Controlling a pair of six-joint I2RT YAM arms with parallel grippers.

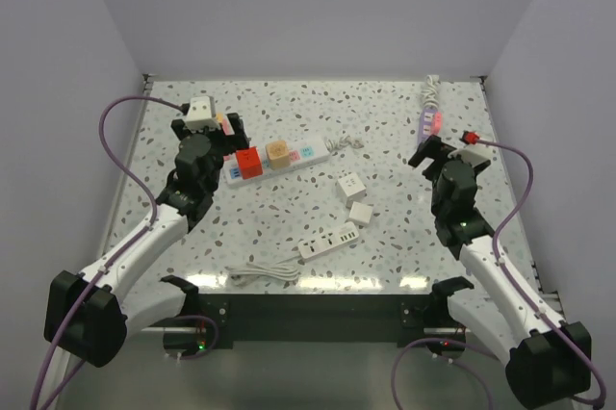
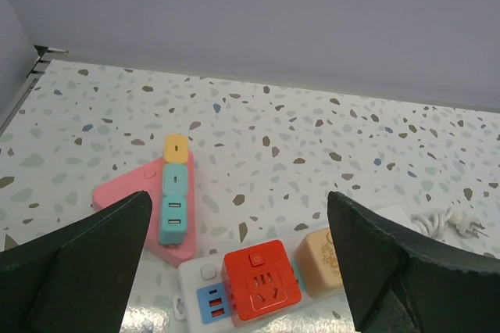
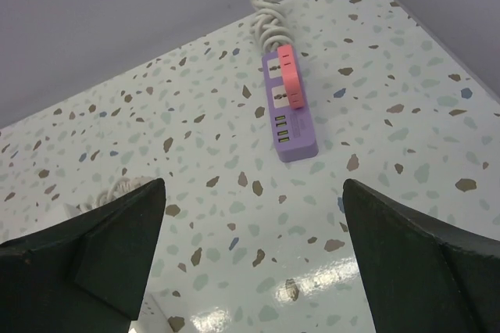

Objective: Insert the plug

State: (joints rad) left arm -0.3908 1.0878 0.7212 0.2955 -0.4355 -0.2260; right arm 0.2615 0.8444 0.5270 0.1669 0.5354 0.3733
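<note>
A long white power strip lies mid-table with a red cube adapter and a tan cube adapter plugged in. Its white cord and plug lie loose at its right end. In the left wrist view the red cube and tan cube sit just below and ahead of my open, empty left gripper, with the plug far right. My left gripper hovers by the strip's left end. My right gripper is open and empty, above bare table.
A pink strip with teal and yellow adapters lies back left. A purple strip with a pink adapter and coiled cord lies back right. Two white cubes and a small white strip with cord lie near the front.
</note>
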